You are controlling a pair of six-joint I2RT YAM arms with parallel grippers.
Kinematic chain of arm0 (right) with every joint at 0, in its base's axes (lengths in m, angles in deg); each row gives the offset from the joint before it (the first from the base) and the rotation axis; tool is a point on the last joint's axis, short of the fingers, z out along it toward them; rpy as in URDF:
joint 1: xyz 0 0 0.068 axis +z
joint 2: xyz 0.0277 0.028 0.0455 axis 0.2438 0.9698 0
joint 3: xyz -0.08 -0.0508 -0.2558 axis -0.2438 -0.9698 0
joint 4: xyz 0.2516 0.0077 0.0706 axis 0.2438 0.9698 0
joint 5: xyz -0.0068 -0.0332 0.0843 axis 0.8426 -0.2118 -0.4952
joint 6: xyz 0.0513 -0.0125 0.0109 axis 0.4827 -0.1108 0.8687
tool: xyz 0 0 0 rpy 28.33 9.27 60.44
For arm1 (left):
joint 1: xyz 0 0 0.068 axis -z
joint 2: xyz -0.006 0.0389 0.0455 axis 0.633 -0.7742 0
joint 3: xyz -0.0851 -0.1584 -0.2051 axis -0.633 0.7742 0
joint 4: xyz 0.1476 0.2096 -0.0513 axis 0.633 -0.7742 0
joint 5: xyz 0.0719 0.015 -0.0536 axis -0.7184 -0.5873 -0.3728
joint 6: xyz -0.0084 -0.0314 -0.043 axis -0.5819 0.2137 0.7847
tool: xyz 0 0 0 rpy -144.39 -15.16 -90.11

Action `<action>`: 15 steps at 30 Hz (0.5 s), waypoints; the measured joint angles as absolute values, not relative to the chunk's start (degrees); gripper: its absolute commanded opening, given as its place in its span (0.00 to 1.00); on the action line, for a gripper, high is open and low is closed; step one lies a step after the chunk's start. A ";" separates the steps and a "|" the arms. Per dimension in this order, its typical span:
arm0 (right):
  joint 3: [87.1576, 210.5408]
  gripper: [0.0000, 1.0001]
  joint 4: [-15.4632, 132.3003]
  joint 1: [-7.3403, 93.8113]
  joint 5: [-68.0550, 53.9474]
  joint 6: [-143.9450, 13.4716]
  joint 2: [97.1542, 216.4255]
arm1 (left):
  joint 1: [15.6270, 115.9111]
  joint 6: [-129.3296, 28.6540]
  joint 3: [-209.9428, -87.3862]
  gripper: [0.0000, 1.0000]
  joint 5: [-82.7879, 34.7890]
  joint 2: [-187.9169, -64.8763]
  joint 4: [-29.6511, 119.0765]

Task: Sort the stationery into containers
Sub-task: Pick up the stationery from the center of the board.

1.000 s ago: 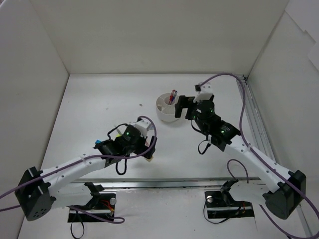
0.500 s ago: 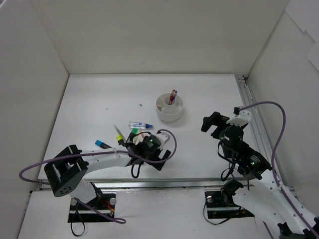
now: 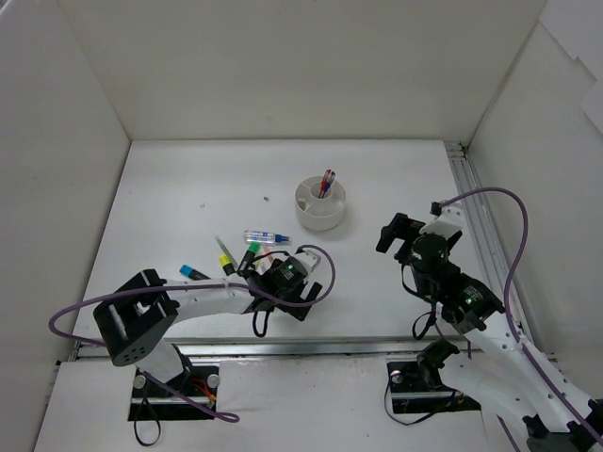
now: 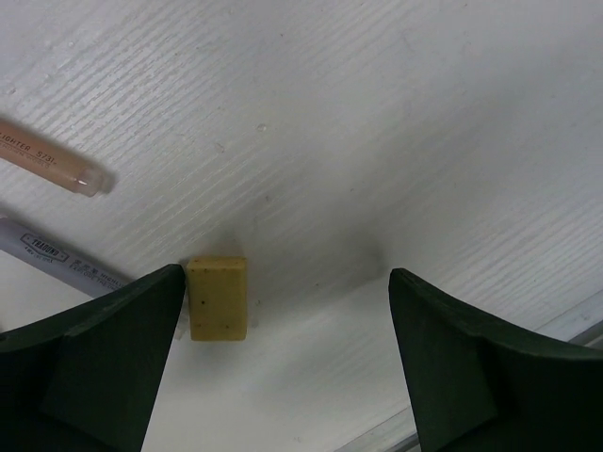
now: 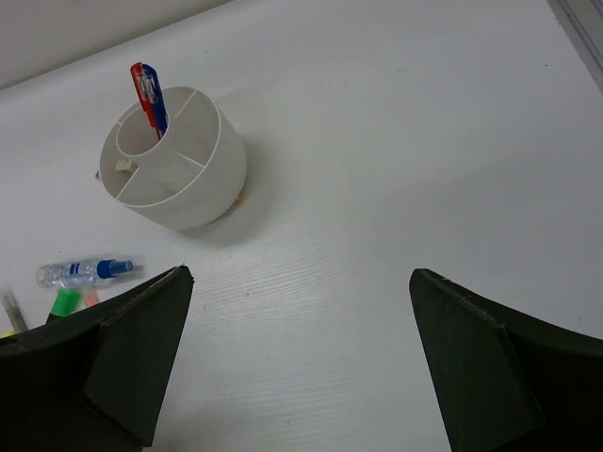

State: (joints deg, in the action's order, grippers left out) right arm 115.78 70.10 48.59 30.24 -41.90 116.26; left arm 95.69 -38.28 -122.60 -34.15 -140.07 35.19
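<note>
White tabletop [image 4: 396, 113], left hand [image 4: 285, 292] hangs wide by the beige eraser [image 4: 218, 298]: pick-up step, I'd say; next, centre and close.

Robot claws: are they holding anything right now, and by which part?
No, nothing is held. The left gripper is open, with the beige eraser lying on the table beside one finger. The right gripper is open too.

Left wrist view: I record a pinkish pen [image 4: 47, 157] and a grey pen [image 4: 58, 260] cut off at the left edge, the grey one also passing behind the left pincer [image 4: 285, 282]. Right wrist view: the left pincer covers part of a green-capped highlighter [image 5: 64, 302]. A speck [image 5: 122, 166] inside the tub [image 5: 203, 179] is too small to identify.
</note>
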 measured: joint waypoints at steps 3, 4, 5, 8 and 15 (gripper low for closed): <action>115.78 0.98 70.10 48.59 30.24 -41.90 116.24 | 95.69 -37.60 -122.65 0.74 -35.33 -140.07 34.90; 115.78 0.98 70.10 48.59 30.24 -41.90 116.24 | 95.69 -37.47 -122.65 0.71 -35.59 -140.07 34.75; 115.78 0.98 70.10 48.59 30.26 -41.92 116.24 | 95.69 -37.25 -122.65 0.67 -35.83 -140.07 34.62; 115.78 0.98 70.10 48.59 30.24 -41.92 116.22 | 95.69 -36.68 -122.65 0.49 -36.40 -140.07 34.14; 115.78 0.98 70.12 48.59 30.24 -41.94 115.65 | 96.41 -35.53 -122.69 0.10 -37.87 -140.13 33.48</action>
State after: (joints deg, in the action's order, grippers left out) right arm 115.78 70.12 48.59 30.24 -41.94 115.65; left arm 96.41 -35.53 -122.69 -37.87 -140.13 33.48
